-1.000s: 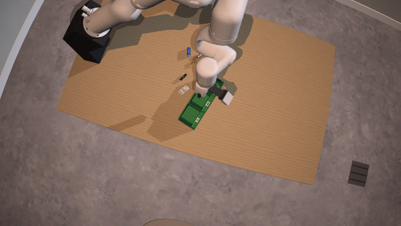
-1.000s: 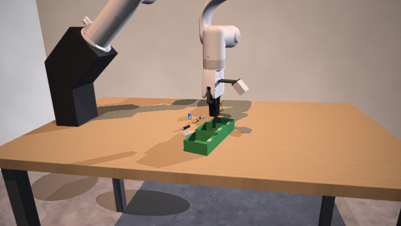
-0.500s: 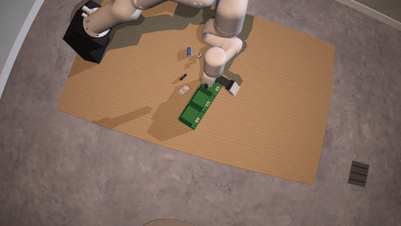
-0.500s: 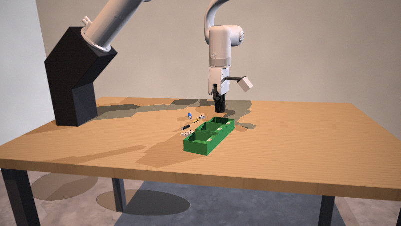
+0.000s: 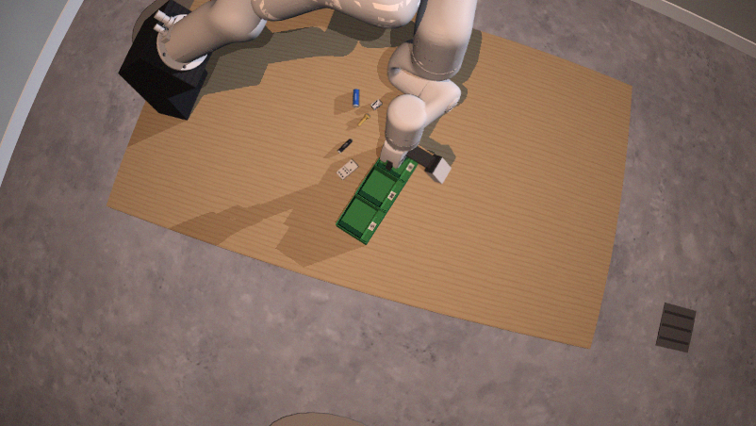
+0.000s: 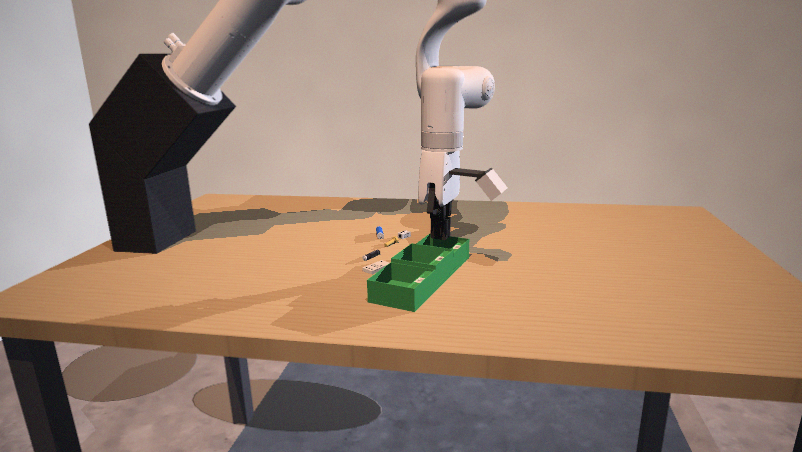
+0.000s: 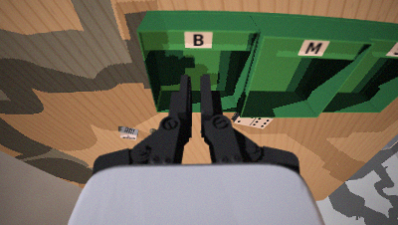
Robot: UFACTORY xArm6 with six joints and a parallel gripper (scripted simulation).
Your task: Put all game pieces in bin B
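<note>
- The wooden table [image 5: 476,237] [image 6: 561,303] shows its front edge nearest the exterior camera.
- The pale arm [image 5: 444,41] [image 6: 441,109] reaches over it from a black, angled pedestal [image 5: 158,87] [image 6: 134,134].
- A green row of three joined bins [image 5: 394,198] [image 6: 440,276] [image 7: 298,26] stands upright on the table. Bin M [image 5: 378,185] [image 6: 416,254] [image 7: 280,92] is in the middle; bin B [image 5: 414,162] [image 6: 467,242] [image 7: 169,38] is the end one farthest from the exterior camera.
- The gripper [image 5: 391,165] [image 6: 440,235] [image 7: 195,89] points down at the mouth of bin B. Its fingers are drawn almost together, a narrow gap between them, gripping nothing. How deep the tips reach, I cannot tell.
- A pale block [image 5: 438,170] [image 6: 491,184] juts out on a dark bracket beside the gripper.
- The white domino [image 5: 347,169] [image 6: 376,266] [image 7: 255,121], a game piece, lies flat on the table near the bins, dots up, outside bin B.
- A blue cylinder [image 5: 355,97] [image 6: 380,232] lies on its side near the die.
- A black rod [image 5: 345,145] [image 6: 371,255] with a pale end lies between the domino and the yellow bolt.
- The yellow bolt [image 5: 363,119] [image 6: 391,242] lies on its side, apart from the blue cylinder.
- The white die [image 5: 376,104] [image 6: 403,234] [image 7: 128,132], also a game piece, sits on the table, outside the bins.

Tool [image 5: 391,165] [image 6: 440,235] [image 7: 195,89] shifted from middle compartment, lowered to bin B [image 5: 414,162] [image 6: 463,252] [image 7: 229,41]; arm's shadow moved
</note>
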